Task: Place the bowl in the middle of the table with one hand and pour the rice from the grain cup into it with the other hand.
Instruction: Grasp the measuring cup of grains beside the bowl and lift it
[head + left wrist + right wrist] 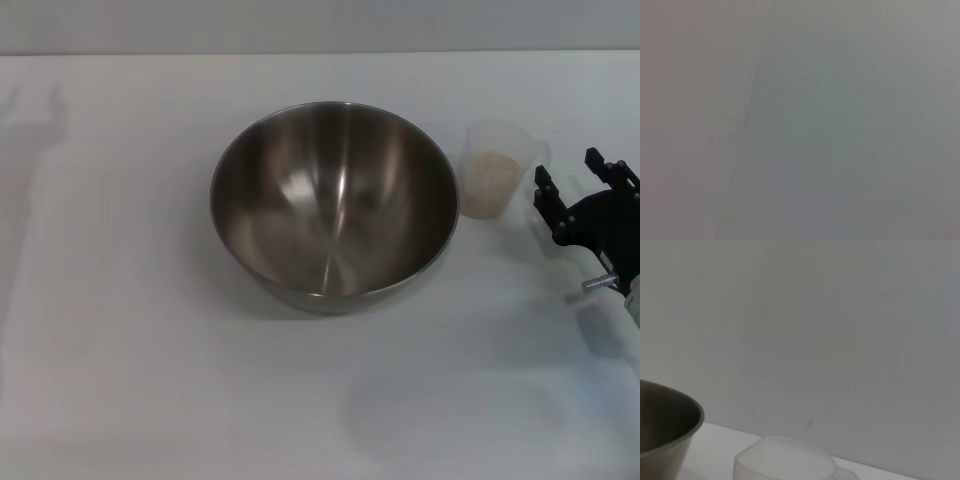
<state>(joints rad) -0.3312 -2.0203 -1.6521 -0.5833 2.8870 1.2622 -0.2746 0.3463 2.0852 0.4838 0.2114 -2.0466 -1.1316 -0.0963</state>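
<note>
The steel bowl (335, 205) stands upright near the middle of the white table (150, 380) and has nothing in it. Just to its right is the clear grain cup (494, 168), upright, with pale rice (492, 182) in its lower part. My right gripper (572, 176) is close to the cup's right side, open, with nothing between its black fingers. The right wrist view catches the bowl's rim (667, 427) and the cup's rim (785, 462) low against a grey wall. My left gripper is out of view, and its wrist view shows only a plain grey surface.
A grey wall (320, 25) runs behind the table's far edge. Bare tabletop lies to the left of the bowl and in front of it.
</note>
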